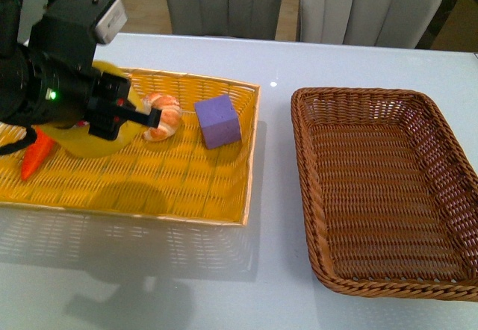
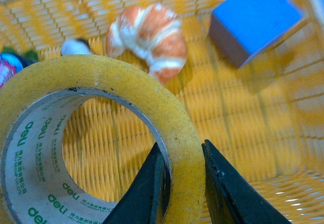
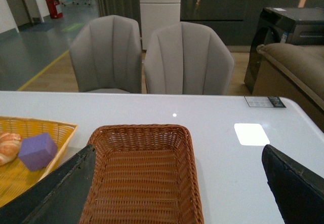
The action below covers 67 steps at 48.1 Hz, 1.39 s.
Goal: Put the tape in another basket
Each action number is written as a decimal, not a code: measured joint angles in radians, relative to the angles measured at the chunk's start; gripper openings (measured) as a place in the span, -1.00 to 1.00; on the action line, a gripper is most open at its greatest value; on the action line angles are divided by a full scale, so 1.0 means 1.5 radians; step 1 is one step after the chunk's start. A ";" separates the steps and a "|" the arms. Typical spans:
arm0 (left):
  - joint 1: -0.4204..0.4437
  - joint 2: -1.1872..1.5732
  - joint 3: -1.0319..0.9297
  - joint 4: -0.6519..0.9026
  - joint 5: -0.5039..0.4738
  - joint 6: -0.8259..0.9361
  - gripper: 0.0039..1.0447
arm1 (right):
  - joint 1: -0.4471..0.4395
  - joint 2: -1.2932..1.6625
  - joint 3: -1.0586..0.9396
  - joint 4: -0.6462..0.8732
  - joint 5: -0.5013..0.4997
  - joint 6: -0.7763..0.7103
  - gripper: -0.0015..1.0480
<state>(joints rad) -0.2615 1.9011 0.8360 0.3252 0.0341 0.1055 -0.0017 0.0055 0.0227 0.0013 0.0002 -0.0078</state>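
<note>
Our left gripper (image 2: 182, 150) is clamped on the wall of the tape (image 2: 126, 97), 1 finger inside the core and 1 outside, over the yellow tray (image 1: 187, 188). From the front, the arm hides most of the roll. Our right gripper (image 3: 178, 150) is spread wide, facing the brown basket (image 3: 142, 183).

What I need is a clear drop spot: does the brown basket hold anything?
No, the brown basket shows only bare weave inside in the front view.
</note>
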 joint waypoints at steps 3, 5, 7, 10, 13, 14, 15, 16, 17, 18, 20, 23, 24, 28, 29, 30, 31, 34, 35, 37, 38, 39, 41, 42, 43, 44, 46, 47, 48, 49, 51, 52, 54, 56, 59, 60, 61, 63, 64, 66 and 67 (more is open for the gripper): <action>-0.028 -0.037 0.003 -0.012 0.016 -0.014 -0.72 | 0.000 0.000 0.000 0.000 0.000 0.000 0.83; -0.048 -0.048 0.011 -0.022 0.026 -0.031 -0.72 | 0.000 0.000 0.000 0.000 0.000 0.000 0.83; -0.069 -0.049 0.024 -0.029 0.041 -0.048 -0.72 | 0.000 0.000 0.000 0.000 0.000 0.000 0.83; -0.099 -0.049 0.047 -0.040 0.062 -0.080 -0.72 | 0.000 0.000 0.000 0.000 0.000 0.000 0.83; -0.126 -0.049 0.069 -0.045 0.079 -0.110 -0.72 | 0.000 0.000 0.000 0.000 0.000 0.000 0.83; -0.131 -0.049 0.073 -0.046 0.080 -0.112 -0.72 | 0.000 0.000 0.000 0.000 0.000 0.000 0.83; -0.140 -0.049 0.081 -0.047 0.087 -0.125 -0.72 | 0.000 0.000 0.000 0.000 0.000 0.000 0.83; -0.148 -0.049 0.089 -0.048 0.093 -0.134 -0.72 | 0.000 0.000 0.000 0.000 0.000 0.000 0.83; -0.152 -0.049 0.092 -0.048 0.095 -0.138 -0.72 | 0.000 0.000 0.000 0.000 0.000 0.000 0.83; -0.165 -0.049 0.103 -0.049 0.101 -0.150 -0.72 | 0.000 0.000 0.000 0.000 0.000 0.000 0.83; -0.181 -0.048 0.115 -0.049 0.106 -0.165 -0.72 | 0.000 0.000 0.000 0.000 0.000 0.000 0.83; -0.208 -0.041 0.135 -0.053 0.113 -0.190 -0.72 | 0.000 0.000 0.000 0.000 0.000 0.000 0.83; -0.213 -0.040 0.137 -0.056 0.116 -0.194 -0.72 | 0.000 0.000 0.000 0.000 0.000 0.000 0.83; -0.234 -0.039 0.139 -0.066 0.131 -0.215 -0.72 | 0.000 0.000 0.000 0.000 0.000 0.000 0.83; -0.239 -0.039 0.140 -0.067 0.134 -0.220 -0.72 | 0.000 0.000 0.000 0.000 0.000 0.000 0.83; -0.243 -0.037 0.141 -0.067 0.137 -0.223 -0.72 | 0.000 0.000 0.000 0.000 0.000 0.000 0.83; -0.246 -0.037 0.141 -0.068 0.138 -0.227 -0.72 | 0.000 0.000 0.000 0.000 0.000 0.000 0.83; -0.257 -0.033 0.143 -0.069 0.149 -0.236 -0.72 | 0.000 0.000 0.000 0.000 0.000 0.000 0.83; -0.260 -0.032 0.144 -0.069 0.151 -0.240 -0.72 | 0.000 0.000 0.000 0.000 0.000 0.000 0.83; -0.263 -0.030 0.144 -0.069 0.156 -0.246 -0.72 | 0.000 0.000 0.000 0.000 0.000 0.000 0.83; -0.266 -0.029 0.144 -0.069 0.161 -0.252 -0.72 | 0.000 0.000 0.000 0.000 0.000 0.000 0.83; -0.267 -0.027 0.146 -0.068 0.165 -0.256 -0.72 | 0.000 0.000 0.000 0.000 0.000 0.000 0.83; -0.270 -0.024 0.148 -0.063 0.172 -0.272 -0.72 | 0.000 0.000 0.000 0.000 0.000 0.000 0.83; -0.272 -0.023 0.150 -0.060 0.175 -0.278 -0.72 | 0.000 0.000 0.000 0.000 0.000 0.000 0.83; -0.274 -0.022 0.152 -0.057 0.183 -0.287 -0.72 | 0.000 0.000 0.000 0.000 0.000 0.000 0.83; -0.274 -0.022 0.154 -0.054 0.188 -0.293 -0.72 | 0.000 0.000 0.000 0.000 0.000 0.000 0.83; -0.275 -0.021 0.158 -0.049 0.205 -0.308 -0.72 | 0.000 0.000 0.000 0.000 0.000 0.000 0.83; -0.276 -0.021 0.161 -0.045 0.210 -0.315 -0.72 | 0.000 0.000 0.000 0.000 0.000 0.000 0.83; -0.276 -0.020 0.162 -0.041 0.215 -0.320 -0.72 | 0.000 0.000 0.000 0.000 0.000 0.000 0.83; -0.276 -0.020 0.163 -0.035 0.222 -0.333 -0.72 | 0.000 0.000 0.000 0.000 0.000 0.000 0.83; -0.274 -0.017 0.164 -0.022 0.233 -0.351 -0.72 | 0.000 0.000 0.000 0.000 0.000 0.000 0.83; -0.273 -0.014 0.165 -0.013 0.240 -0.366 -0.72 | 0.000 0.000 0.000 0.000 0.000 0.000 0.83; -0.268 -0.008 0.165 0.006 0.257 -0.399 -0.72 | 0.000 0.000 0.000 0.000 0.000 0.000 0.83; -0.263 0.000 0.165 0.025 0.269 -0.431 -0.72 | 0.000 0.000 0.000 0.000 0.000 0.000 0.83; -0.255 0.011 0.165 0.053 0.273 -0.481 -0.72 | 0.000 0.000 0.000 0.000 0.000 0.000 0.83; -0.254 0.014 0.165 0.062 0.272 -0.498 -0.72 | 0.000 0.000 0.000 0.000 0.000 0.000 0.83; -0.252 0.015 0.164 0.066 0.272 -0.506 -0.72 | 0.000 0.000 0.000 0.000 0.000 0.000 0.83; -0.246 0.024 0.165 0.080 0.274 -0.539 -0.72 | 0.000 0.000 0.000 0.000 0.000 0.000 0.83; -0.245 0.027 0.165 0.083 0.274 -0.546 -0.72 | 0.000 0.000 0.000 0.000 0.000 0.000 0.83; -0.240 0.036 0.166 0.093 0.274 -0.573 -0.72 | 0.000 0.000 0.000 0.000 0.000 0.000 0.83; -0.238 0.039 0.167 0.095 0.274 -0.579 -0.72 | 0.000 0.000 0.000 0.000 0.000 0.000 0.83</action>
<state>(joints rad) -0.6189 1.9598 1.0859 0.4679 0.4450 -0.7624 -0.0017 0.0051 0.0227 0.0013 0.0002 -0.0078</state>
